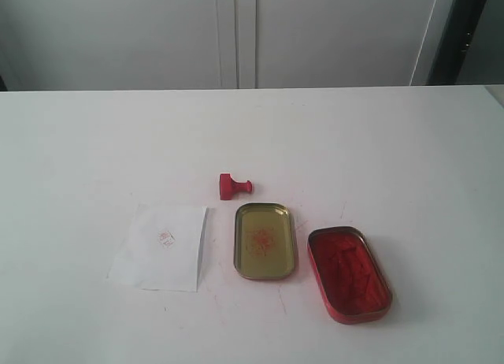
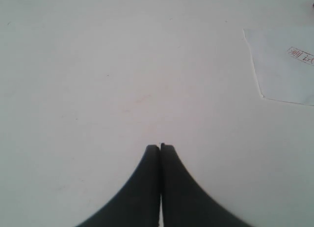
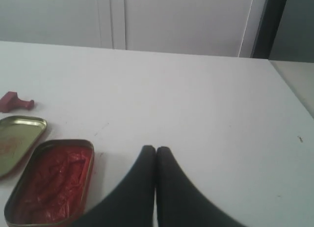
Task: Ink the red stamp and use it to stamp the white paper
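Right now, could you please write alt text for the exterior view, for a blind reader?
A red stamp lies on its side on a white table. Nearer the camera, left to right: a white paper with a faint red imprint, a shallow gold-coloured tin, and a red tin of red ink.

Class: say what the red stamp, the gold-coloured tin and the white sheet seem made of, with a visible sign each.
Red stamp: probably plastic, matte, evenly red. Gold-coloured tin: likely thin metal, its rim glints. White paper: thin matte paper, lying flat, bearing a faint red imprint.
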`<action>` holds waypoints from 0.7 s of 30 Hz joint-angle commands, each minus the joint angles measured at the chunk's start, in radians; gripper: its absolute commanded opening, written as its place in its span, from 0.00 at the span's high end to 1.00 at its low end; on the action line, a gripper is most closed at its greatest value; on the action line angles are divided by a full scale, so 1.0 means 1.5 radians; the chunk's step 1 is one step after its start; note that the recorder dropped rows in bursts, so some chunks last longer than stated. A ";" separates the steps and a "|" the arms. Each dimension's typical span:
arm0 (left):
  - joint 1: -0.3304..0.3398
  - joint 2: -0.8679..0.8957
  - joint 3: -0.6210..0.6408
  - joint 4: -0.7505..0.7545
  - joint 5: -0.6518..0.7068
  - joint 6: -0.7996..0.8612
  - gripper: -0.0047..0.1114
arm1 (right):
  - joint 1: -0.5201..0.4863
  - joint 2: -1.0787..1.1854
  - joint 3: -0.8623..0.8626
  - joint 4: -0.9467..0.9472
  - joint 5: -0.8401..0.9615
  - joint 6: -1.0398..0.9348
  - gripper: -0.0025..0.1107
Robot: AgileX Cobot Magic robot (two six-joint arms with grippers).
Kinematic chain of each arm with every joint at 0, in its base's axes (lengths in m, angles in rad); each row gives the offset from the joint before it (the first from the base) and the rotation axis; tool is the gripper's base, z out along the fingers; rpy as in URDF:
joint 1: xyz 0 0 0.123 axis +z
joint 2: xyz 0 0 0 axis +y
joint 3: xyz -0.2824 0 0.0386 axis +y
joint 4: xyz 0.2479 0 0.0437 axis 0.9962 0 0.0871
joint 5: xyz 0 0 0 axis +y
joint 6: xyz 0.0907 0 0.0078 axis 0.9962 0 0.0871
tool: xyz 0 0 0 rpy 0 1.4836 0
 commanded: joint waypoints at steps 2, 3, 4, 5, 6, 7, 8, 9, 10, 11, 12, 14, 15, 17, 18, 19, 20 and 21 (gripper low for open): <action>0.000 -0.002 0.006 -0.001 0.010 -0.002 0.96 | -0.002 -0.003 0.036 0.001 -0.001 -0.005 0.98; 0.000 -0.002 0.006 -0.001 0.010 -0.002 0.96 | -0.002 -0.003 0.036 0.001 -0.001 -0.005 0.98; 0.000 -0.002 0.006 -0.001 0.010 -0.002 0.96 | -0.002 -0.003 0.036 0.001 0.001 -0.005 0.98; 0.000 -0.002 0.006 -0.001 0.010 -0.002 0.96 | -0.002 -0.003 0.036 0.001 0.001 -0.005 0.98; 0.000 -0.002 0.006 -0.001 0.010 -0.002 0.96 | -0.002 -0.003 0.036 0.001 0.002 -0.005 0.98; 0.000 -0.002 0.006 -0.001 0.010 -0.002 0.96 | -0.002 -0.003 0.036 0.001 0.001 -0.005 0.98; 0.000 -0.002 0.006 -0.001 0.010 -0.002 0.96 | -0.002 -0.003 0.036 0.001 0.001 -0.005 0.98; 0.000 -0.002 0.006 -0.001 0.010 -0.002 0.96 | -0.002 -0.003 0.036 0.001 0.001 -0.005 0.98; 0.000 -0.002 0.006 -0.001 0.010 -0.002 0.96 | -0.002 -0.003 0.036 0.001 0.001 -0.005 0.98; 0.000 -0.002 0.006 -0.001 0.010 -0.002 0.96 | -0.002 -0.003 0.036 0.001 0.001 -0.005 0.98; 0.000 -0.002 0.006 -0.001 0.010 -0.002 0.96 | -0.002 -0.003 0.036 0.001 0.001 -0.005 0.98; 0.000 -0.002 0.006 -0.001 0.010 -0.002 0.96 | -0.002 -0.003 0.036 0.001 0.001 -0.005 0.98; 0.000 -0.002 0.006 -0.001 0.010 -0.002 0.96 | -0.002 -0.003 0.036 0.001 0.001 -0.005 0.98; 0.000 -0.002 0.006 -0.001 0.010 -0.002 0.96 | -0.002 -0.003 0.036 0.001 0.001 -0.005 0.98; 0.000 -0.002 0.006 -0.001 0.010 -0.002 0.96 | -0.002 -0.003 0.036 0.001 0.001 -0.005 0.98; 0.000 -0.002 0.006 -0.001 0.010 -0.002 0.96 | -0.002 -0.003 0.036 0.001 0.001 -0.005 0.98; 0.000 -0.002 0.006 -0.001 0.010 -0.002 0.96 | -0.002 -0.003 0.036 0.001 0.001 -0.005 0.98; 0.000 -0.002 0.006 -0.001 0.010 -0.002 0.96 | -0.002 -0.003 0.036 0.001 0.001 -0.005 0.98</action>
